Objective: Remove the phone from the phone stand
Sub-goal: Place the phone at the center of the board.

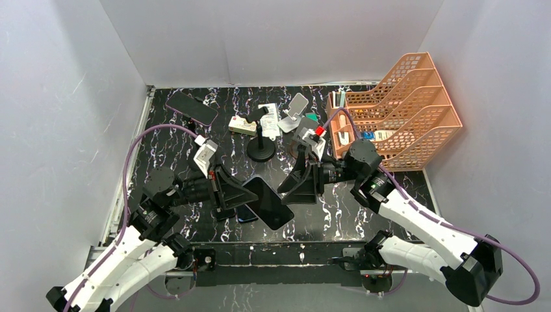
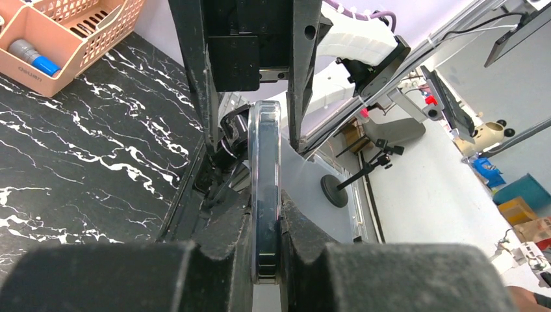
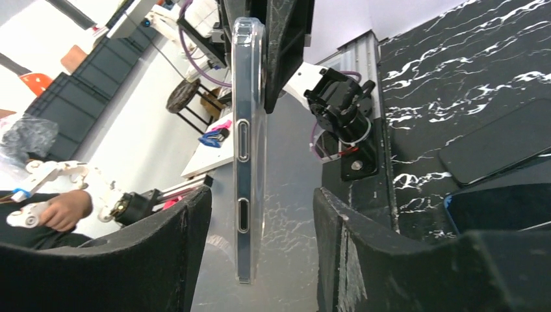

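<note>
A dark phone in a clear case point(image 1: 271, 203) is held above the table's front middle. My left gripper point(image 1: 242, 194) is shut on its left end. In the left wrist view the phone point(image 2: 265, 162) stands edge-on, pinched between the pads of my left gripper point(image 2: 265, 260). My right gripper point(image 1: 294, 185) is open at the phone's right end. In the right wrist view the phone point(image 3: 247, 130) hangs edge-on between the spread fingers of my right gripper point(image 3: 260, 253), touching neither. The black round-based phone stand point(image 1: 261, 151) stands behind, apart from the phone.
A second dark phone point(image 1: 192, 107) lies at the back left. A blue-edged phone point(image 1: 243, 215) lies on the table under the held one. A silver stand point(image 1: 295, 110) and small boxes point(image 1: 242, 125) stand at the back middle, and an orange tiered tray rack point(image 1: 409, 107) at the back right.
</note>
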{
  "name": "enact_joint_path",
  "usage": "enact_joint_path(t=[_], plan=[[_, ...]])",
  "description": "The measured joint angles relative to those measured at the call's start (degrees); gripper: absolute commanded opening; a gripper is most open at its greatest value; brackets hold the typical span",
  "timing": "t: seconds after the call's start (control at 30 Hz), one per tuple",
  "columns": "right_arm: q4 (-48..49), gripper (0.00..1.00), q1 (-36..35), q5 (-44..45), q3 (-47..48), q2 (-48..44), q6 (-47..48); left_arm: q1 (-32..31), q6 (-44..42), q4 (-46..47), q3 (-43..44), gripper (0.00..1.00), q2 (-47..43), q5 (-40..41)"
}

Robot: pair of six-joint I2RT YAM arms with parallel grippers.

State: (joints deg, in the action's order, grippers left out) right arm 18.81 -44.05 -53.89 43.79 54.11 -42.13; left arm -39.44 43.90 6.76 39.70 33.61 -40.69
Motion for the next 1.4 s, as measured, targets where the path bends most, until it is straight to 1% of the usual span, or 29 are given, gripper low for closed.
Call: enact_joint_path(t=[0.23,0.3,0.37,0.53,0.57,0.77,0.8,0.83,0.87,0.9,0.93,0.97,1.1,1.2,1.27,1.4], plan=[[5.8,0.60,-1.0,-2.0,-2.1,0.5,-4.0,0.0,-2.3,-1.9,0.1,0.00,0.5,-0.2],[6.3,0.58,-1.9,-2.0,-2.4,1.0,-4.6,0.0,-2.7,-2.2,0.1,0.00,0.9,0.2],[6.7,0.54,-2.9,-1.8,-2.4,1.9,-4.7,0.0,-3.0,-2.4,0.1,0.00,1.4,0.5],[5.2,0.36,-5.0,0.2,-2.4,3.8,-3.4,0.0,-3.3,-2.8,0.2,0.00,2.6,0.7],[4.8,0.34,-5.2,0.8,-2.4,3.9,-3.0,0.0,-3.3,-2.9,0.2,0.00,2.7,0.7],[4.1,0.05,-5.4,3.2,-2.4,3.9,-1.7,0.0,-3.1,-3.1,0.5,0.00,2.4,1.0],[4.1,0.01,-5.4,3.4,-2.4,3.8,-1.3,0.0,-3.0,-3.1,0.5,0.09,2.4,1.0],[4.0,0.01,-5.5,3.8,-2.4,3.7,-1.0,0.0,-3.0,-3.1,0.5,0.25,2.4,1.1],[3.9,0.01,-5.5,4.1,-2.4,3.6,-0.8,0.0,-3.0,-3.1,0.5,0.43,2.3,1.2],[3.6,0.01,-5.6,4.6,-2.4,3.5,-0.7,0.0,-3.3,-3.1,0.5,0.56,2.3,1.4],[3.2,0.01,-5.6,5.4,-2.4,3.3,-0.5,0.0,-3.8,-3.1,0.5,0.65,2.3,1.9],[2.0,0.01,-5.6,6.7,-2.4,2.9,-0.1,0.0,-4.4,-3.3,0.6,0.70,2.2,2.5],[-2.9,0.01,-5.8,12.5,-2.4,0.7,2.2,0.0,-7.7,-9.3,2.1,0.78,1.0,8.5],[-7.1,0.01,-5.8,18.6,-2.6,-1.7,3.7,0.0,-11.0,-15.3,3.0,0.80,-1.8,17.6],[-8.3,0.01,-5.8,22.7,-3.7,-3.1,4.0,0.0,-12.8,-18.8,3.1,0.80,-4.8,25.4],[-10.3,0.01,-5.8,30.1,-8.0,-3.3,2.8,0.0,-15.8,-22.3,2.9,0.80,-9.8,37.7]])
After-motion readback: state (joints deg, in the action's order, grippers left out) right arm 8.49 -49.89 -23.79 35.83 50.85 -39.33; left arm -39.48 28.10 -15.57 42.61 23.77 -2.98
